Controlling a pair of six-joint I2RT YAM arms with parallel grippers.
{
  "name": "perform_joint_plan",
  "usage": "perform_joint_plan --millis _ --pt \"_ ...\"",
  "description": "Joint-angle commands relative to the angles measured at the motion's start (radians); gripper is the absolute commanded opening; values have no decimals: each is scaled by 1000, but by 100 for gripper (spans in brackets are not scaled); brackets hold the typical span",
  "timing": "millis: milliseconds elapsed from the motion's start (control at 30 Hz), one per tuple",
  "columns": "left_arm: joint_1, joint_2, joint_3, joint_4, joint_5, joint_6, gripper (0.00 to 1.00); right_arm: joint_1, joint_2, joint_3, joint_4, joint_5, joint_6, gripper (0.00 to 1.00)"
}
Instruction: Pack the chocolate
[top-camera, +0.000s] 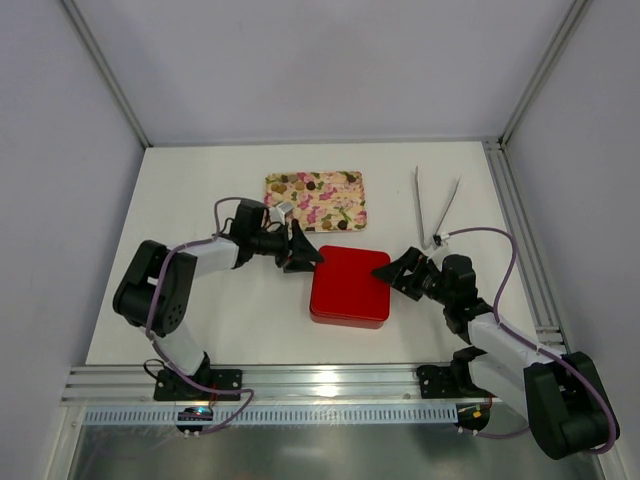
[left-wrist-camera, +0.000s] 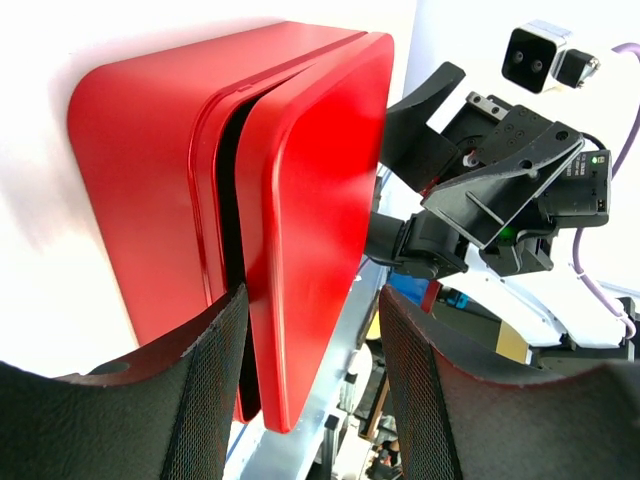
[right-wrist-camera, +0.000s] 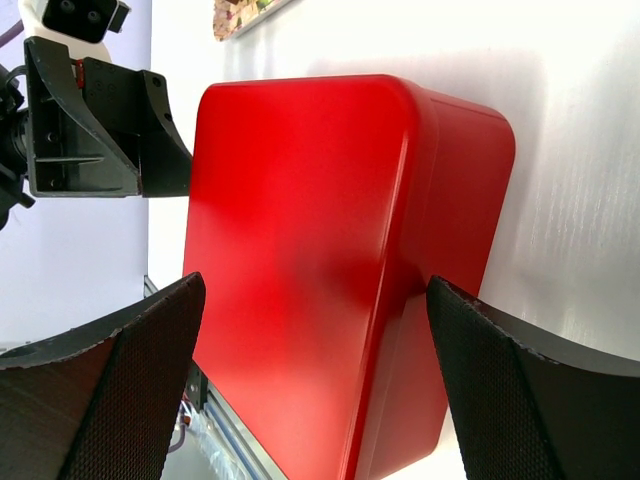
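Red box (top-camera: 349, 287) in the middle of the table (top-camera: 190, 210), with a dark gap between lid (left-wrist-camera: 315, 190) and base (left-wrist-camera: 140, 170). Left gripper (top-camera: 303, 256) released, jaws loosely astride the lid's far-left corner, a gap on one side. Right gripper (top-camera: 398, 272) spread wide around the far-right corner; contact unclear. Chocolate (top-camera: 310, 186) apart from both, on the floral tray (top-camera: 362, 200) just behind the box, nearer to the left gripper.

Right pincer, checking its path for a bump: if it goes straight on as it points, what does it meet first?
Probably the red box; its edge sits between the open fingers of the right pincer.
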Motion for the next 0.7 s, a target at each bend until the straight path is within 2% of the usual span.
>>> perform_joint_plan --millis 0,333,600,667 --pt "14 -46 42 -80 -5 61 55 10 -11 5 33 21 -14 91" --pt "29 -51 37 -126 -25 86 55 20 -35 20 -26 51 -39 91" --pt "44 -95 71 -330 -130 181 56 40 -80 69 -171 113 -92 90" --pt "44 -98 80 -373 -178 210 55 49 -84 103 -245 152 -109 87"
